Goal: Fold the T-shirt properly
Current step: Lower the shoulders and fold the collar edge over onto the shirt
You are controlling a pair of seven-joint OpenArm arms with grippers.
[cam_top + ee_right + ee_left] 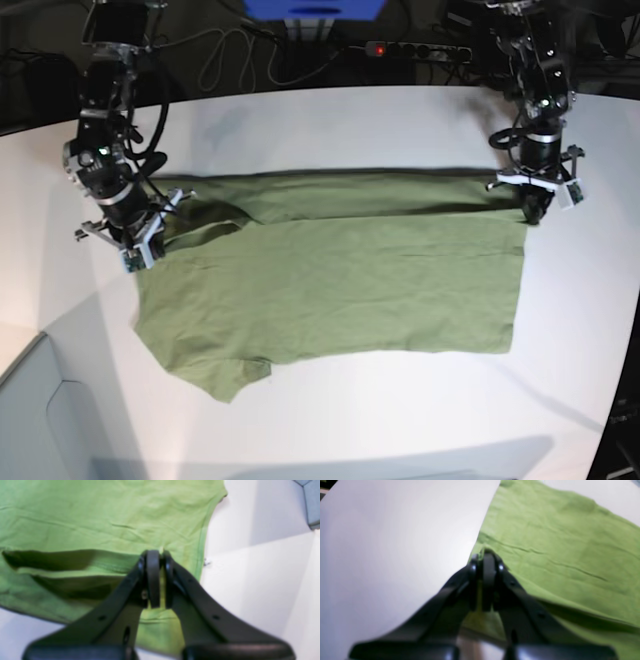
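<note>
T-shirt (pixel 330 285): lies spread on the white surface (pixel 350 120), hem end toward the left arm, sleeve end toward the right arm; one sleeve sticks out at the near edge.
Fold so far: the far long edge is doubled over toward the middle, forming a band along the back.
Step in hand: by my reading, the first lengthwise fold, with both arms carrying the far side over the body.
Left claw (pixel 485 555): jaws pressed together, pinching the cloth at the hem-end corner of the folded band.
Right claw (pixel 157 553): jaws pressed together on a raised ridge of cloth near the sleeve end; a dark gap shows beneath the lifted layer.
Next move: probably lay the band flat and square, both ends level, then let go.
Risk: uneven pull could skew the crease.
</note>
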